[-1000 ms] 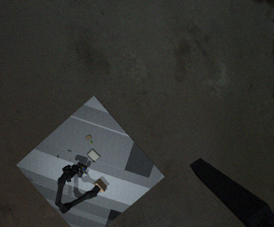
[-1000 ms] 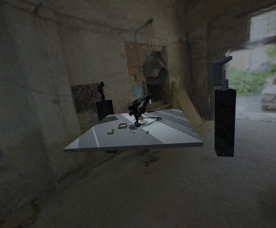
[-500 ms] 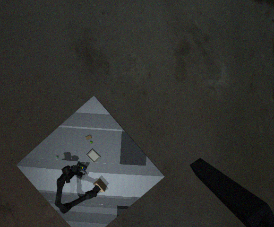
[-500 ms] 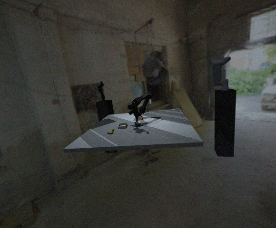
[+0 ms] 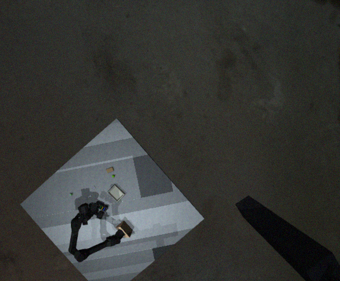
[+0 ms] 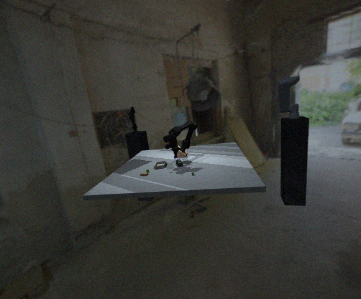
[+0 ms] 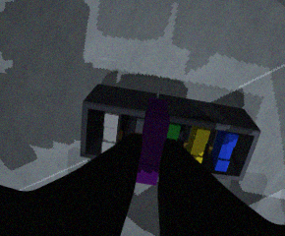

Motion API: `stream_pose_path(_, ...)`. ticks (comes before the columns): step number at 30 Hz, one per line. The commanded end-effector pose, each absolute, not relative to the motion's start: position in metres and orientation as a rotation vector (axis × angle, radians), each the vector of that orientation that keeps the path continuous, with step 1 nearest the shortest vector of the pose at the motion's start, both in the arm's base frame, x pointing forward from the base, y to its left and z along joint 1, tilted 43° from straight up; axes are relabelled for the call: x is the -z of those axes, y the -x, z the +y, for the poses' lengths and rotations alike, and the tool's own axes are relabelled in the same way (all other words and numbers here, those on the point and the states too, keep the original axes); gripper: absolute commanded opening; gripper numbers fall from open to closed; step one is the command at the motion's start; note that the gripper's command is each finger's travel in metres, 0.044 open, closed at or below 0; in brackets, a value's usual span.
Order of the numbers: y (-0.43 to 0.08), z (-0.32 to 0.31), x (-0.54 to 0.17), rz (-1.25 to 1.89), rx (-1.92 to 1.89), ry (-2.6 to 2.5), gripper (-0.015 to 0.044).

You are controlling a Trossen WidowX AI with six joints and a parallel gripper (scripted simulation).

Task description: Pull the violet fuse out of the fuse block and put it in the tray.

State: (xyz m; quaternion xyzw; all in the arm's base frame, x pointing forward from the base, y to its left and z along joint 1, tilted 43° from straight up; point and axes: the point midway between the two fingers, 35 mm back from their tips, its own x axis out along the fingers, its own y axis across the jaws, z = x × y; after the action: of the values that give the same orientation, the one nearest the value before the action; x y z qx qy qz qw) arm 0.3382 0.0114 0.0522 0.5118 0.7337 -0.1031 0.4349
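My gripper is shut on the violet fuse. The fuse hangs between the fingertips, out of its slot and above the fuse block. The dark block still holds a white fuse, a green fuse, a yellow fuse and a blue fuse. The fuse and fingers hide part of the block in the wrist view. The pale tray stands apart from the block, and no fuse shows in it.
A tan piece and a small green cube lie beyond the tray. Another small green cube lies on the block's other side. A brown box stands at the arm's base.
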Motion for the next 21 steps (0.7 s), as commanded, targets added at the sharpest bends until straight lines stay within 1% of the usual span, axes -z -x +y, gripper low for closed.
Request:
stream_pose_path(1, -0.342, -0.007, -0.037, 1.829, 0.27, -1.271, 0.0)
stream_pose_path(11, -0.35, -0.056, 0.005, 1.826, 0.275, -1.267, 0.0)
stream_pose_path(21, -0.345, -0.104, 0.051, 1.828, 0.27, -1.267, 0.0)
